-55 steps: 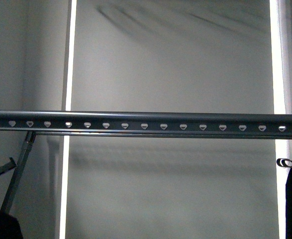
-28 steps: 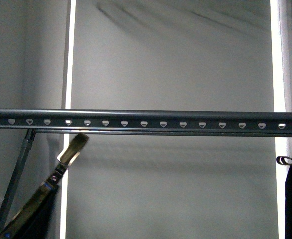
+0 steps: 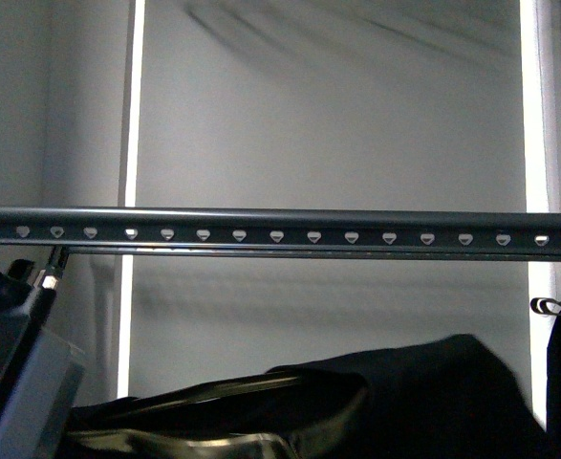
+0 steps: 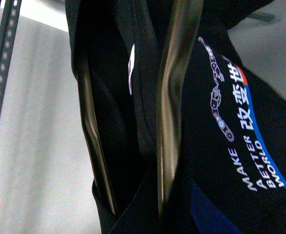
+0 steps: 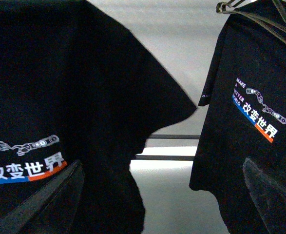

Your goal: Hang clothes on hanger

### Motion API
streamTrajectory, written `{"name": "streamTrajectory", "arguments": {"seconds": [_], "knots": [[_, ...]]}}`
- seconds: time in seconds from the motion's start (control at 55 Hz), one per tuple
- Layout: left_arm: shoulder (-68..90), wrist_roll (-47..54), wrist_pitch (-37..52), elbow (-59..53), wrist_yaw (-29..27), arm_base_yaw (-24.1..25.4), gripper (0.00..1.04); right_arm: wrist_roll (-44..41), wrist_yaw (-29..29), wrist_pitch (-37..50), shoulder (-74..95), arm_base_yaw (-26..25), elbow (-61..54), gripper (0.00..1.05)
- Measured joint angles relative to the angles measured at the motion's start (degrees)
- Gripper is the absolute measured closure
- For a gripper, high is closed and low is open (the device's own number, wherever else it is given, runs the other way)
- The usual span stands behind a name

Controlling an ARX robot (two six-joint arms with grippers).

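The shirt point(image 3: 423, 392) is bunching up low in the middle, sitting under the rail point(image 3: 290, 229) and not touching it, with its brass hanger point(image 4: 172, 97) running inside the fabric. The left arm point(image 3: 12, 382) is crowding the near-left corner. The left gripper is getting lost in the cloth, so I can't tell if it's pinching anything. The right gripper point(image 5: 161, 163) is hanging with fingers spread wide, nothing between them. Another shirt point(image 5: 250, 122) is hanging far right, mostly getting cut off in the front view.
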Motion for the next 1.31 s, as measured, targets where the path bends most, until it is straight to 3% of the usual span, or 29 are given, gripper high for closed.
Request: {"name": "streamTrajectory", "arguments": {"seconds": [0.236, 0.691, 0.709, 0.782, 0.818, 0.873, 1.018, 1.073, 1.309], "knots": [[3.4, 12.7, 2.5, 2.2, 0.8, -4.0, 1.01, 0.0, 0.0, 0.0, 0.0, 0.0, 0.0, 0.07], [3.6, 15.8, 2.8, 2.3, 0.7, -4.2, 1.01, 0.0, -0.1, 0.0, 0.0, 0.0, 0.0, 0.07], [3.6, 15.8, 2.8, 2.3, 0.7, -4.2, 1.01, 0.9, -2.9, -0.5, 0.6, -0.7, 0.2, 0.07], [3.6, 15.9, 2.8, 2.3, 0.6, -4.2, 1.01, 2.7, -28.7, -2.8, 9.7, -9.9, 3.8, 0.07], [3.6, 15.9, 2.8, 2.3, 0.6, -4.2, 1.01, 1.4, -35.3, -1.2, 13.4, -12.3, 5.1, 0.07], [3.6, 15.9, 2.8, 2.4, 0.7, -4.2, 1.01, -5.0, -41.9, 4.3, 19.0, -13.0, 6.9, 0.07], [3.7, 15.9, 2.8, 2.5, 0.5, -4.0, 1.01, -32.1, -44.0, 17.4, 32.5, -10.9, 12.4, 0.07], [3.7, 16.0, 2.8, 2.6, 0.5, -4.1, 1.01, -46.1, -45.2, 17.4, 38.6, -10.2, 15.8, 0.07], [3.7, 16.0, 2.8, 2.7, 0.6, -4.2, 1.01, -83.3, -46.0, 10.1, 54.5, -8.7, 25.8, 0.07]]}}
